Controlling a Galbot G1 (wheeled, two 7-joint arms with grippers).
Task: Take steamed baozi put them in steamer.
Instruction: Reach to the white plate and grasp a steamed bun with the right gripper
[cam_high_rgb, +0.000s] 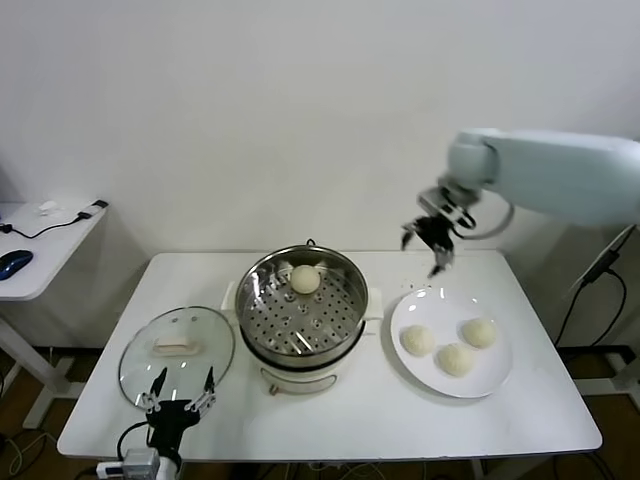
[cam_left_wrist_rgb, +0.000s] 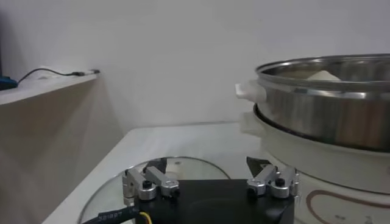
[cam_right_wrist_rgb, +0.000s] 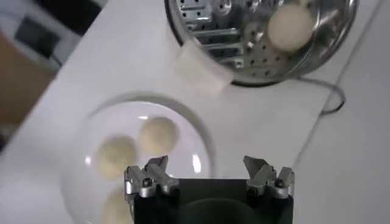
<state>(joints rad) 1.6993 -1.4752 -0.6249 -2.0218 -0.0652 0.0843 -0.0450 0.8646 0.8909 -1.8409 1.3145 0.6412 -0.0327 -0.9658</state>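
Right pincer (cam_high_rgb: 428, 243), fingers apart, hovers above the plate (cam_high_rgb: 497, 377) holding 3 baozi (cam_high_rgb: 417, 340); steamer (cam_high_rgb: 303, 308) holds 1.

Both end effectors (cam_high_rgb: 178, 392) (cam_high_rgb: 428, 243) open, empty.

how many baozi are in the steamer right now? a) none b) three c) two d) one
d: a single baozi lies on the perforated tray of the steamer, toward its far side; the other three are on the plate.
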